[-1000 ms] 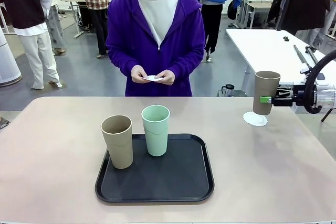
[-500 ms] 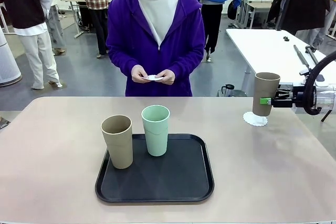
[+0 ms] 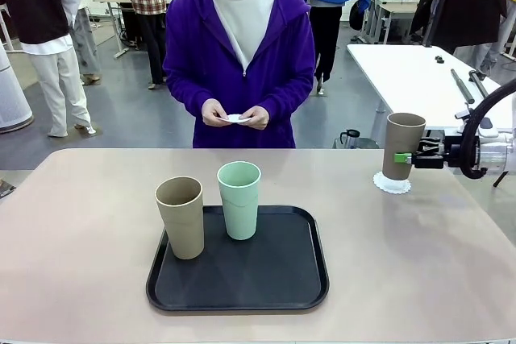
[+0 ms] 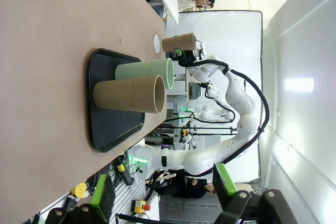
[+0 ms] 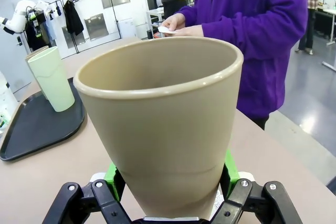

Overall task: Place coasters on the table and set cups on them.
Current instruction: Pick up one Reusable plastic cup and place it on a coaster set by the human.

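Note:
My right gripper [image 3: 405, 157] is shut on a tan cup [image 3: 402, 146] at the table's far right. It holds the cup upright over a white lacy coaster [image 3: 393, 187], with the base at or just above the paper. The same cup [image 5: 163, 124] rises large between the right gripper's [image 5: 170, 182] green pads. A second tan cup [image 3: 181, 217] and a mint green cup [image 3: 239, 199] stand on the black tray [image 3: 242, 288]. The person holds another coaster [image 3: 236, 119] in both hands. My left gripper [image 4: 163, 192] is open and empty, far from the cups.
The beige-pink table [image 3: 81, 223] has bare room to the left, right and behind the tray. A white table [image 3: 411, 70] stands beyond the far right corner. People stand in the background.
The right gripper has lowered the tan cup onto or close over the coaster and shifted it slightly left. Nothing else has moved.

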